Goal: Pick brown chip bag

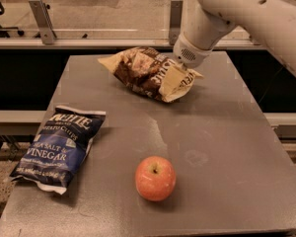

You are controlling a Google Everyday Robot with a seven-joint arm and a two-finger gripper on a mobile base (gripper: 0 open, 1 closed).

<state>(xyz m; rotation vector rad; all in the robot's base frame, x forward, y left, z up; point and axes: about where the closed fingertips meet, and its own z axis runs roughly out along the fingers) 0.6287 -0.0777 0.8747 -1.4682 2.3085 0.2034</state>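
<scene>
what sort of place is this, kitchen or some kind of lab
Likely a robot test lab, not a home: a plain grey table, a metal-and-glass barrier behind it, and a white robot arm whose tool is down at the brown chip bag.

Slanted white arm (246, 11), gripper (186, 57) low at upper centre

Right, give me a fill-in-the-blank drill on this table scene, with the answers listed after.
1. The arm's ___ is down at one cream-yellow end of the brown chip bag.
2. The blue chip bag carries the large word ___.
3. The one fruit on the table is an ___.

Missing words: gripper; VINEGAR; apple.
</scene>
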